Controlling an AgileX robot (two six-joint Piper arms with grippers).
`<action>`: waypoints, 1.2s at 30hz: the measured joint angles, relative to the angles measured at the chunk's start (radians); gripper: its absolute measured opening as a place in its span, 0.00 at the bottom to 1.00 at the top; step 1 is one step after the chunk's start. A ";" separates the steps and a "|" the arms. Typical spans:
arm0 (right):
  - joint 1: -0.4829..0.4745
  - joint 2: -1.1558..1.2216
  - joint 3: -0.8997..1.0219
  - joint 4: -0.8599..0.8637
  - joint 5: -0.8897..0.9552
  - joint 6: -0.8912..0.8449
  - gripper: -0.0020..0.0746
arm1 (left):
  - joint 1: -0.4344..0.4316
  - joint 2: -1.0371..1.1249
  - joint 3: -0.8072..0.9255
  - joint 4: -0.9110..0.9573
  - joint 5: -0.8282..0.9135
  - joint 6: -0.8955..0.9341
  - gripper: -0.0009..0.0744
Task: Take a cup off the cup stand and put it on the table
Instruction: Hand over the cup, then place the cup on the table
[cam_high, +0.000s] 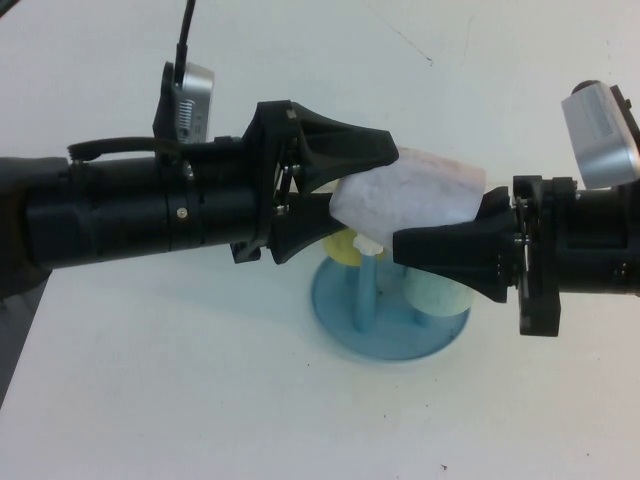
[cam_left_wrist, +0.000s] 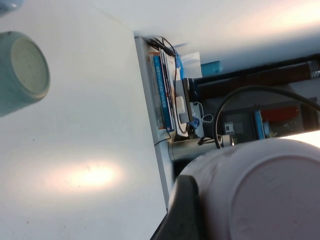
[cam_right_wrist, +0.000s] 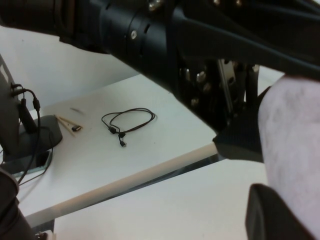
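Observation:
The pale pink-white cup (cam_high: 410, 195) lies on its side in the air above the blue cup stand (cam_high: 340, 300), its bottom toward the left arm. My left gripper (cam_high: 365, 185) is shut on the cup's bottom end; in the left wrist view the cup (cam_left_wrist: 270, 195) fills the corner beside one finger (cam_left_wrist: 185, 210). My right gripper (cam_high: 430, 225) comes in from the right, shut on the cup's open end, with one finger (cam_high: 450, 250) along the outside. The right wrist view shows the cup (cam_right_wrist: 300, 150) against a finger (cam_right_wrist: 270, 215).
A yellow cup (cam_high: 343, 247) and a mint green cup (cam_high: 437, 297) sit on the stand's pegs, beside a white-tipped peg (cam_high: 367, 245). The mint cup also shows in the left wrist view (cam_left_wrist: 22, 70). The white table (cam_high: 150, 400) spreads all round. A black cable (cam_right_wrist: 127, 122) lies on a far surface.

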 joint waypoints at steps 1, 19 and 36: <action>0.000 0.002 0.000 0.000 0.000 0.000 0.11 | 0.000 0.000 0.000 -0.002 0.000 0.008 0.74; 0.000 -0.002 -0.004 0.005 0.044 -0.031 0.11 | 0.061 0.000 -0.013 0.019 0.162 0.167 0.83; 0.002 -0.193 -0.305 -1.041 0.032 0.876 0.09 | 0.310 -0.012 -0.022 0.294 0.288 0.189 0.47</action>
